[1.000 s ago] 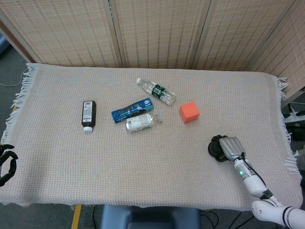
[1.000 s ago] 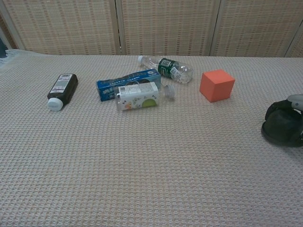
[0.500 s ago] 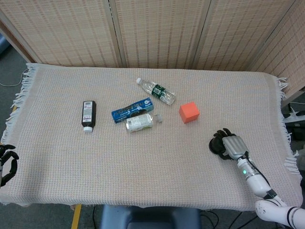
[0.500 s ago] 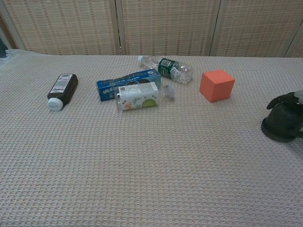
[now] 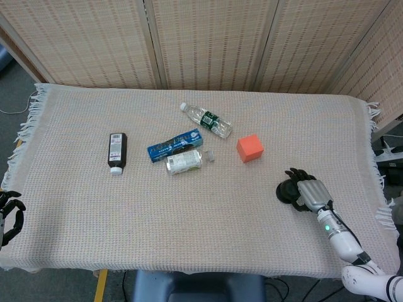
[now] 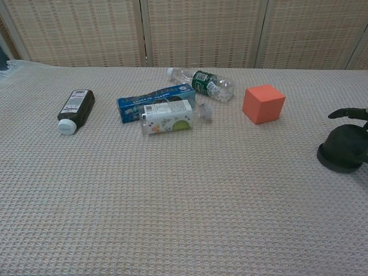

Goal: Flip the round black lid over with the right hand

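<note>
Tabletop (image 5: 208, 239) draped in beige waffle-weave cloth (image 5: 82, 207), fringed at both side edges.

Lying flat toward the left: dark brown bottle (image 5: 117, 151), white cap toward the near edge. Clustered near the middle: blue box (image 5: 175, 145) set on a slant, with a small white labelled bottle (image 5: 184, 162) on its side just in front, touching or nearly so; grey cap (image 5: 211, 156) on that bottle's mouth. Behind these, clear water bottle (image 5: 207, 120) with a green label, also on its side. Right of the cluster, apart from it: orange cube (image 5: 250, 148). Near the right edge: round black lid (image 6: 343, 148), resting on the cloth.
</note>
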You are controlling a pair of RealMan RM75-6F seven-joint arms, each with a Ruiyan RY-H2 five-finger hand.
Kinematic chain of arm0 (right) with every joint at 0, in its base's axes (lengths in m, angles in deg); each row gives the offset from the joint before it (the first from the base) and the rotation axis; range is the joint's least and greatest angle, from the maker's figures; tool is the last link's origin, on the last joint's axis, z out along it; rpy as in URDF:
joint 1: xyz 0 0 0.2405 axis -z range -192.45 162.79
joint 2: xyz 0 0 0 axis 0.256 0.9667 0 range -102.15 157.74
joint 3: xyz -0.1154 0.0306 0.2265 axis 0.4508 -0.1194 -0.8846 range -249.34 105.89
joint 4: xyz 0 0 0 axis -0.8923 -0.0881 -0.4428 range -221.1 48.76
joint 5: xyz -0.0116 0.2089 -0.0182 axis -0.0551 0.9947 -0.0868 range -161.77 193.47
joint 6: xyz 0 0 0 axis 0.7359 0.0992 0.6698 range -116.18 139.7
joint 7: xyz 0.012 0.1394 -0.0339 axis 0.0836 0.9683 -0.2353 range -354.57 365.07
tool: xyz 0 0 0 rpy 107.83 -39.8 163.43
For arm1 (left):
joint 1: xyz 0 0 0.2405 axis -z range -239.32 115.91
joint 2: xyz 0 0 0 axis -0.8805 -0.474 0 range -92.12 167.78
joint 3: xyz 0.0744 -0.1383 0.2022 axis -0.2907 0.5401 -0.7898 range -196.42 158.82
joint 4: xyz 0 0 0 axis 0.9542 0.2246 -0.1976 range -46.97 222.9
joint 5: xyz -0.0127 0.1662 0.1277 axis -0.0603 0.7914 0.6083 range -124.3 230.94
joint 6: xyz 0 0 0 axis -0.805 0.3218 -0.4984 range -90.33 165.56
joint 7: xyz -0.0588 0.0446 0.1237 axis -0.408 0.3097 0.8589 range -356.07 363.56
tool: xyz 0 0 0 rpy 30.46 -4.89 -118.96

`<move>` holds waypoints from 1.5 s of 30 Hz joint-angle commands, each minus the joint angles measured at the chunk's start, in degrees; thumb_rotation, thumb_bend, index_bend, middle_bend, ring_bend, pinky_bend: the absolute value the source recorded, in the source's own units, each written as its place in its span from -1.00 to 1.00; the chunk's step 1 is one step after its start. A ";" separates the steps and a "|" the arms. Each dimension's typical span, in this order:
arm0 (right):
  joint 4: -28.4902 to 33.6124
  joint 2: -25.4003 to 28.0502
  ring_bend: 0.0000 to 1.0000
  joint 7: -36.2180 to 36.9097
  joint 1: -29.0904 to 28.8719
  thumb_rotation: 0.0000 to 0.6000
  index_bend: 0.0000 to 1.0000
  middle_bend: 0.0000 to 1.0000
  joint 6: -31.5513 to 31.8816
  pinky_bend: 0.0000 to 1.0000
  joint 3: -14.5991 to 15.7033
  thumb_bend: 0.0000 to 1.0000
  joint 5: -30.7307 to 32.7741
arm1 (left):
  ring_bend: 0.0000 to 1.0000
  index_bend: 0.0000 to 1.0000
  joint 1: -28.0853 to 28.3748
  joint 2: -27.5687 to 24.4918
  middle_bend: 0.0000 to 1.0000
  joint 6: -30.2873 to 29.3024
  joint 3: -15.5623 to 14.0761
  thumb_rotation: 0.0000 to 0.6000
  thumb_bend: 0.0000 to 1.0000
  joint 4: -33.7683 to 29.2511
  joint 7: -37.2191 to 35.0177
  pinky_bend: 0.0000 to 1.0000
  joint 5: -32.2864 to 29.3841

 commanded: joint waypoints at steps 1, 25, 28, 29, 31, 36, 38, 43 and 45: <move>0.59 0.04 -1.00 0.72 0.57 1.00 -0.87 -1.00 1.46 -0.63 0.00 -0.37 -1.17 | -0.43 0.12 0.03 0.00 -0.30 0.05 -0.01 1.00 0.08 -0.02 0.07 0.12 0.00; 2.26 -0.47 -0.13 5.85 4.52 1.00 0.10 -0.13 12.43 0.30 -1.64 -0.37 -6.87 | -0.43 0.13 -0.04 0.00 -0.30 -0.10 0.06 1.00 0.08 -0.05 -0.02 0.12 -0.06; 6.43 3.91 -0.12 9.03 5.16 1.00 0.11 -0.12 10.40 0.31 -0.99 -0.37 -6.70 | -0.43 0.13 -0.06 -0.03 -0.30 -0.12 0.05 1.00 0.08 -0.07 -0.09 0.12 -0.05; 7.72 5.45 -0.12 9.51 5.22 1.00 0.11 -0.12 9.31 0.31 -0.68 -0.37 -6.29 | -0.43 0.13 -0.06 -0.03 -0.30 -0.15 0.06 1.00 0.08 -0.07 -0.08 0.12 -0.04; 10.03 8.51 -0.12 9.83 5.25 1.00 0.11 -0.12 6.93 0.31 0.10 -0.37 -5.32 | -0.43 0.13 -0.05 0.01 -0.30 -0.12 0.05 1.00 0.07 -0.08 -0.03 0.12 -0.04; 11.96 11.39 -0.12 7.27 5.58 1.00 0.10 -0.12 4.18 0.31 1.86 -0.37 -2.82 | -0.43 0.12 0.13 0.18 -0.30 0.30 -0.19 1.00 0.07 -0.16 0.50 0.13 0.22; 12.02 11.58 -0.12 6.47 5.68 1.00 0.09 -0.12 3.55 0.31 2.33 -0.37 -2.04 | -0.43 0.12 0.19 0.25 -0.30 0.40 -0.27 1.00 0.07 -0.15 0.64 0.12 0.34; 11.37 11.41 -0.28 3.75 5.18 1.00 -0.01 -0.22 0.94 0.27 3.62 -0.37 -0.08 | -0.43 0.12 0.28 0.37 -0.30 0.73 -0.33 1.00 0.07 -0.12 0.80 0.13 0.19; 11.33 11.48 -0.42 2.85 4.66 1.00 -0.13 -0.36 -0.30 0.18 3.86 -0.37 0.68 | -0.43 0.13 0.30 0.36 -0.30 0.79 -0.33 1.00 0.07 -0.12 0.83 0.13 0.19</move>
